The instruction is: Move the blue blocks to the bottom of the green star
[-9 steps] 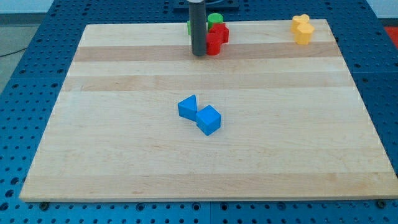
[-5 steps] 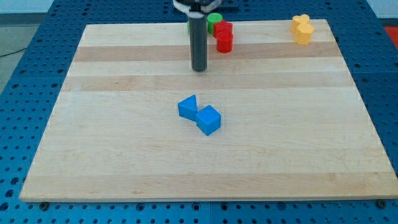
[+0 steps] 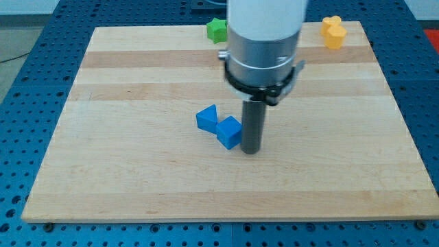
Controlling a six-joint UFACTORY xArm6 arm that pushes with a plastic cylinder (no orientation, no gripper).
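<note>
Near the board's middle, the blue triangle lies furthest to the view's left, touching the blue cube at its lower right. My tip stands just beside the cube on its right, touching or nearly so; it is a bare rod, with no jaws to open or close. The green star sits at the view's top edge, well apart from both blue blocks. A yellow block rests in the top right corner
</note>
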